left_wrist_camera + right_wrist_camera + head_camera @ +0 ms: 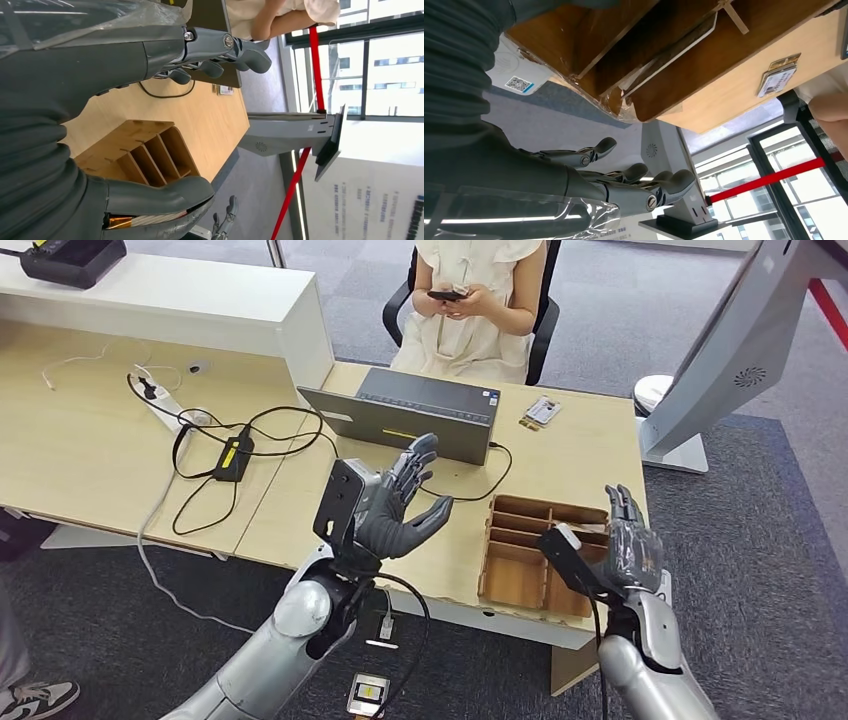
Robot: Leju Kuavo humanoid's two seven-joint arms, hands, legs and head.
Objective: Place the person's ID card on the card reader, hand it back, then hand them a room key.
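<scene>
— ID card (541, 411): where is it from your hands?
— It lies flat on the desk (570, 460) near the far edge, in front of the seated person (478, 300), well apart from both hands. Your left hand (400, 502) hovers over the desk beside the grey laptop, fingers spread, holding nothing.
— And the right?
— Your right hand (630, 545) is raised off the desk's right edge, fingers apart and empty, just beside the wooden organizer (530, 555). Bare desk lies between organizer and card.

White ID card (541, 412) flat on the wooden desk, just beside the grey laptop
</scene>
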